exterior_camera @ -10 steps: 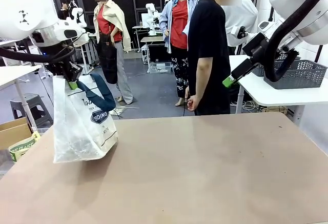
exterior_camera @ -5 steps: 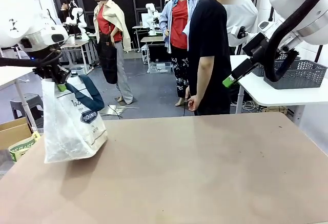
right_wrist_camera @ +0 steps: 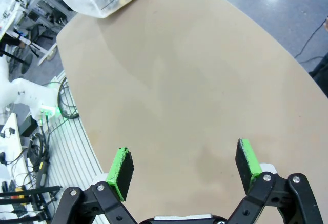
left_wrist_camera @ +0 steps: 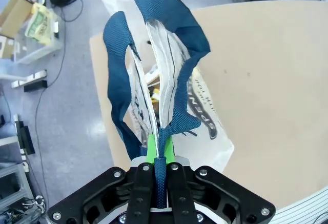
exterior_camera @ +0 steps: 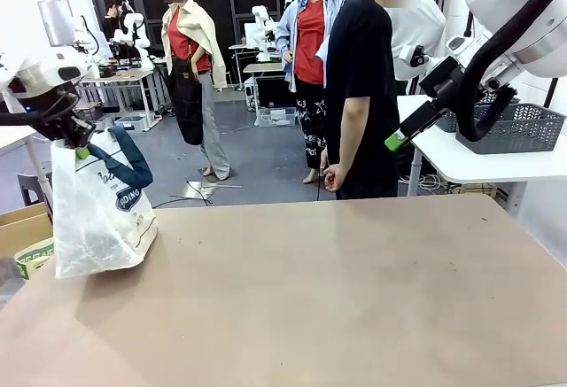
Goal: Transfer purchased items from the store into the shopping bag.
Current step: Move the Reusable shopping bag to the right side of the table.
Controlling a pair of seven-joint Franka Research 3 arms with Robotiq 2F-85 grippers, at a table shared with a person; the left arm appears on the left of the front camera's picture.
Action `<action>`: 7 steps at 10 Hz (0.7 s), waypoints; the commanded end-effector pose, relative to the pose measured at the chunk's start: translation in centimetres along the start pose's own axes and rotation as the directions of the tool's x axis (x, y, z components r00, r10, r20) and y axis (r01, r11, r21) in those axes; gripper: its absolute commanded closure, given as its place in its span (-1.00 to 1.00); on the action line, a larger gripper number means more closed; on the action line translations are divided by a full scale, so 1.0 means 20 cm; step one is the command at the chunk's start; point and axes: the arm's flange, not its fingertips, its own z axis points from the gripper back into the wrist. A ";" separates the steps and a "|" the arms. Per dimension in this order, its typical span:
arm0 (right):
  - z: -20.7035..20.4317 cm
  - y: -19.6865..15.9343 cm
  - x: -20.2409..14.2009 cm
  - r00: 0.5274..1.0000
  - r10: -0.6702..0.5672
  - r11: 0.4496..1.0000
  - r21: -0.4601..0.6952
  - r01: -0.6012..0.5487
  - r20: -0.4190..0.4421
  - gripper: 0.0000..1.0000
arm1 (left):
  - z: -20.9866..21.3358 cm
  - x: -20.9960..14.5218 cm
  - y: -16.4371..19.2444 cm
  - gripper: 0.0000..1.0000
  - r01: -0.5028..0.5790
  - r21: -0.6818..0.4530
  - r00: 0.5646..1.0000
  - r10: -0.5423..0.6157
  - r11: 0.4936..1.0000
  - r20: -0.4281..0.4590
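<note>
Bag: the shopping bag [exterior_camera: 96, 228] sits at the left edge of the surface [exterior_camera: 337, 290].
Feel: soft, floppy, thin; likely sags.
Hold: by the blue strap [left_wrist_camera: 177, 44].
Left fingers [left_wrist_camera: 152, 143]: pinching the strap.
Right fingers [right_wrist_camera: 249, 158]: spread wide, empty.

A broad tan matte worktop [exterior_camera: 337, 290] spreads below the claw; a person in a black T-shirt [exterior_camera: 359, 86] stands beyond its far edge.
</note>
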 end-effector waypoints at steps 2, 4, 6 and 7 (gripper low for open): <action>0.00 0.00 0.01 1.000 0.002 1.000 0.007 -0.002 -0.001 -1.00 | -0.09 -0.14 0.16 1.00 0.047 0.006 0.999 -0.047 0.999 -0.008; 0.00 0.00 0.01 1.000 0.002 1.000 0.007 -0.002 -0.001 -1.00 | -0.15 -0.22 0.19 1.00 0.045 -0.016 0.997 -0.046 0.999 -0.069; 0.00 0.00 0.01 1.000 0.002 1.000 0.007 -0.002 -0.001 -1.00 | -0.16 -0.24 0.14 1.00 0.042 -0.042 0.994 -0.046 0.998 -0.096; 0.00 0.00 0.01 1.000 0.002 1.000 0.007 -0.002 -0.001 -1.00 | -0.17 -0.20 0.19 1.00 0.029 -0.006 0.997 -0.029 1.000 -0.073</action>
